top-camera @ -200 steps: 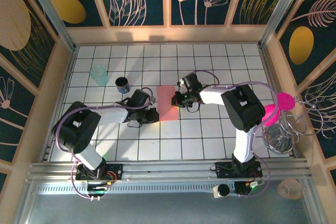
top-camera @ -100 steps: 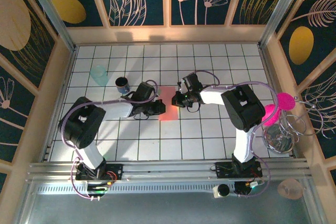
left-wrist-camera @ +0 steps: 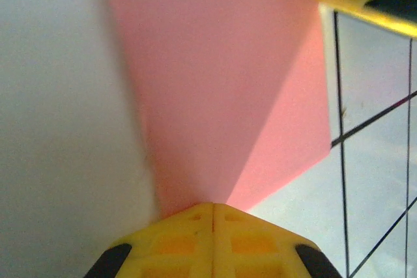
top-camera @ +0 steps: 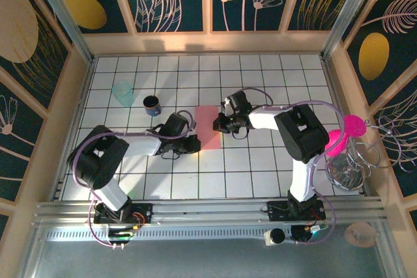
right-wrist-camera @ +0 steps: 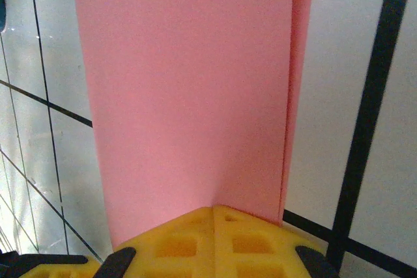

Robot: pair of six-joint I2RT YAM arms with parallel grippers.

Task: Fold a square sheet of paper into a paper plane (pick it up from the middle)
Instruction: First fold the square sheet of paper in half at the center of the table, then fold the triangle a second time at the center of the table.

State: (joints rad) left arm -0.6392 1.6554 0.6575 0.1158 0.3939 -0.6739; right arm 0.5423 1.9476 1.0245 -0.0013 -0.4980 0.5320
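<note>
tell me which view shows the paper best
Right wrist: the paper is sharp, its two layers showing along one edge. Left wrist shows it partly blurred; top external shows it small, from above.

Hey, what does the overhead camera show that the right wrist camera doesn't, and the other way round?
Overhead adds: both arms meeting mid-table, the left gripper at the left edge of the pink paper, a teal cup, a dark cup and a magenta disc at the right. Right wrist adds: close up, a second layer's edge peeking out along the folded paper's right side. Both: the pink paper, the white tiled table and the right gripper shut on the paper's edge.
</note>
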